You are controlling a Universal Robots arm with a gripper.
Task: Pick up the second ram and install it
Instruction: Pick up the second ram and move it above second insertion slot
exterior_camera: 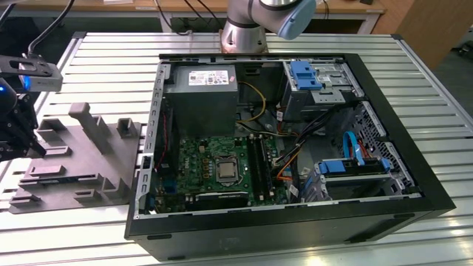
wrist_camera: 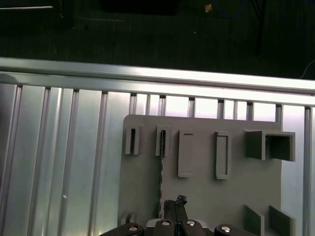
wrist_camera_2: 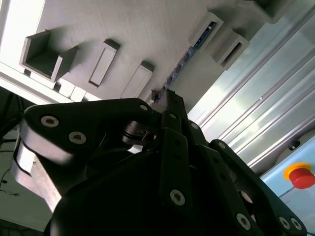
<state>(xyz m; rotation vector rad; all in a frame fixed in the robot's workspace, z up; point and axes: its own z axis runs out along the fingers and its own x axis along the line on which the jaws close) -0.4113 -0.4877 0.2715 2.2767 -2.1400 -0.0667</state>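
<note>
The second ram point(wrist_camera: 161, 172) is a thin blue stick standing on edge in a slot of the grey moulded tray point(wrist_camera: 206, 196); it also shows in the second wrist view point(wrist_camera_2: 189, 53). My gripper point(wrist_camera: 176, 206) hangs low over the tray, its black fingertips point(wrist_camera_2: 170, 101) pressed together just beside the near end of the ram, with nothing seen between them. In the exterior view the gripper point(exterior_camera: 15, 145) is at the far left, above the tray's point(exterior_camera: 74, 166) left end. The green circuit board point(exterior_camera: 221, 163) with its black slot strips point(exterior_camera: 258, 160) lies inside the open computer case point(exterior_camera: 296, 221).
The tray has raised blocks point(exterior_camera: 92, 124) and open pockets around the ram's slot. The grey power box point(exterior_camera: 201, 100) and blue drive brackets point(exterior_camera: 304, 75) fill the case's far side. The ribbed metal table point(exterior_camera: 111, 72) runs all around. A red button point(wrist_camera_2: 299, 175) sits near the table edge.
</note>
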